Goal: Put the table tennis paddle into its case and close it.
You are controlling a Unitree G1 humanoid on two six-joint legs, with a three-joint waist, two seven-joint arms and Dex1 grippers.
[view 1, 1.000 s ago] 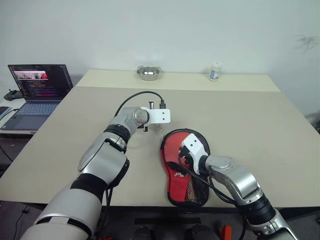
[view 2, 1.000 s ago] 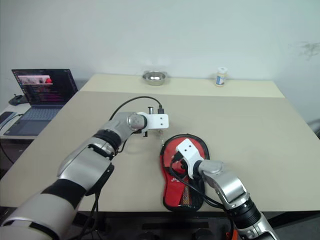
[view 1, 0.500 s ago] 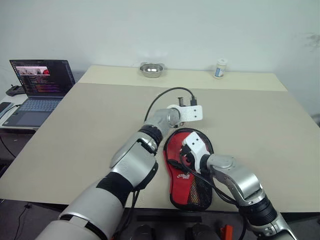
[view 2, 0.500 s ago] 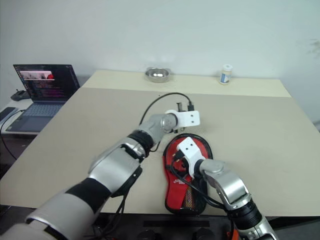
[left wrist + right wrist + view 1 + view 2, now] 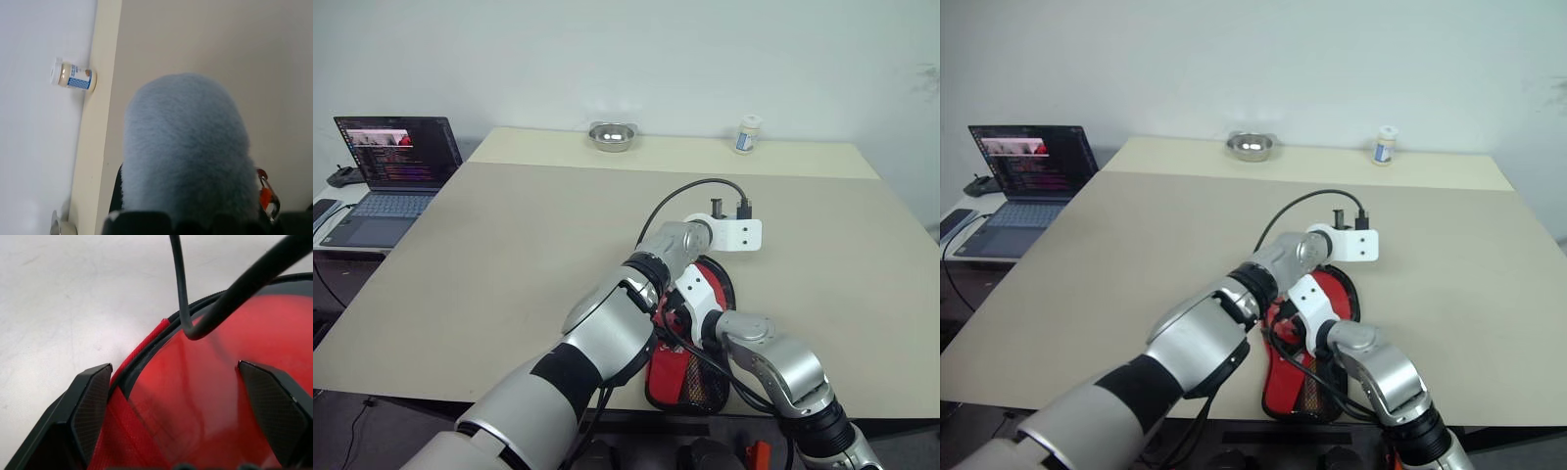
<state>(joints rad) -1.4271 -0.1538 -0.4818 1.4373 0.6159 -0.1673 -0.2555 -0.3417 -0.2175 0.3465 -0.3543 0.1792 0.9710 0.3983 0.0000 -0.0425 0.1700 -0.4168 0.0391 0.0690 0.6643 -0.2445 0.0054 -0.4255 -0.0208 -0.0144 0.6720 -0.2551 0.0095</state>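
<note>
The case lay on the worktop — the right fingers stood wide apart over its red face. Left gripper hovered above the case's round end — whether its fingers were apart, I couldn't tell

Tabletop: beige, seam across far part | far edge: steel bowl, small white bottle with blue label, well apart | near edge, toward robot's right: red-and-black case lying flat, mesh pocket at near end.

Red case with black edging on beige table.
</note>
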